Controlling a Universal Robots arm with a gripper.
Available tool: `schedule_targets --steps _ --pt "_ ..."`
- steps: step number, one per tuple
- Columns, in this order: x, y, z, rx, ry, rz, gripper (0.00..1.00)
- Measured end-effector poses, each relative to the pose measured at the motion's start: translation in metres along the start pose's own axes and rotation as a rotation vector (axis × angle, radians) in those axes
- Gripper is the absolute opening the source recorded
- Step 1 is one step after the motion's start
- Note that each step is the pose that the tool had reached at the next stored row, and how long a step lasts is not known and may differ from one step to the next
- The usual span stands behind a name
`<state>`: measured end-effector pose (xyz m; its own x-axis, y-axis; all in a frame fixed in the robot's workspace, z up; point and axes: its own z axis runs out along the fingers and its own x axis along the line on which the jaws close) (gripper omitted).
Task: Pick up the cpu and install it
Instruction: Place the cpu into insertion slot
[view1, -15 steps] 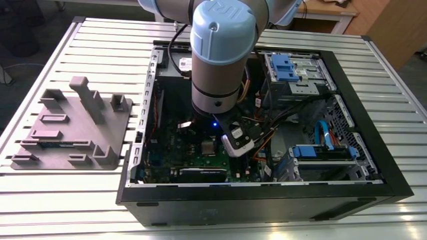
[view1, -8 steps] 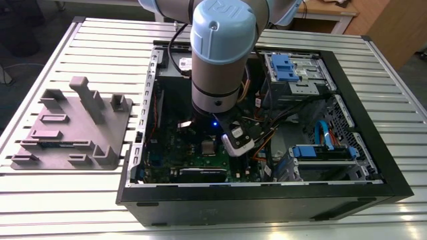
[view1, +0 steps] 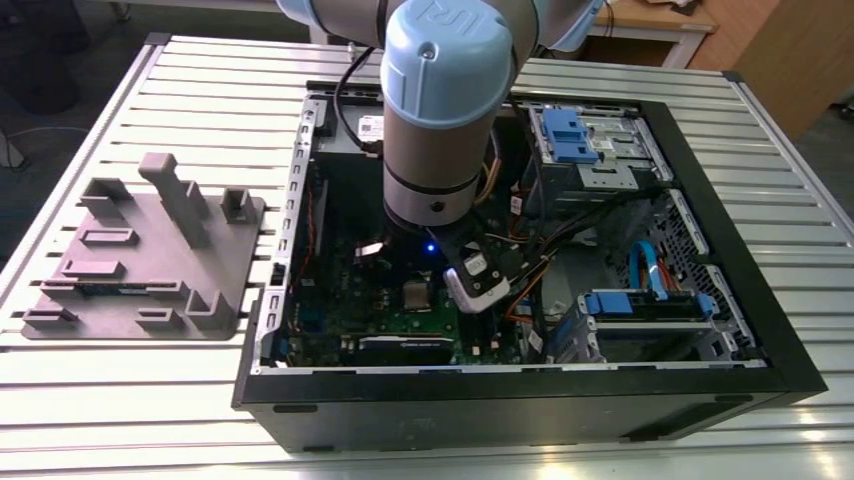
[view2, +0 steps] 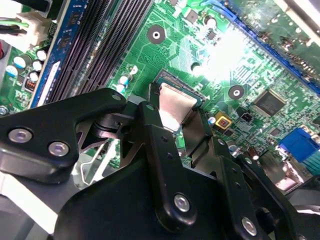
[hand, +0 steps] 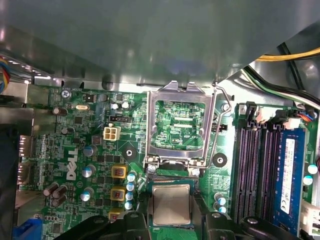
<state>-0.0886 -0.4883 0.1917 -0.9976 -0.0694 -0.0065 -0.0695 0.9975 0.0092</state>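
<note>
The cpu (hand: 171, 204), a small square chip with a silvery-beige top, sits between my gripper's (hand: 171, 212) two black fingers (hand: 141, 214) in both wrist views. The gripper (view2: 176, 107) is shut on the cpu (view2: 175, 102), one finger on each side edge. The chip is level and low over the black socket (hand: 170, 175) on the green motherboard (hand: 75, 150). Whether it rests in the socket, I cannot tell. The socket's silver load frame (hand: 180, 90) is flipped open beside it, with its wire lever (hand: 218, 125) raised. In the exterior view my arm (view1: 434, 110) reaches down into the open computer case (view1: 534, 380).
Black memory slots (hand: 260, 165) and a blue memory stick (hand: 290, 175) run beside the socket. Capacitors (hand: 131, 187) stand close to one finger. Cables (view1: 534, 265) and blue drive bays (view1: 641, 305) crowd the case. A grey plastic tray (view1: 147, 255) lies on the slatted table at the exterior view's left.
</note>
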Motion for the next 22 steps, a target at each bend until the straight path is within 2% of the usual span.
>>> schedule_targets --steps 6,11,22 --pt "0.0 0.0 0.0004 -0.0003 -0.0002 -0.004 0.44" --pt "0.0 0.0 0.0013 -0.0002 0.0004 -0.037 0.44" --pt "0.0 0.0 0.0015 -0.0004 0.0002 -0.038 0.43"
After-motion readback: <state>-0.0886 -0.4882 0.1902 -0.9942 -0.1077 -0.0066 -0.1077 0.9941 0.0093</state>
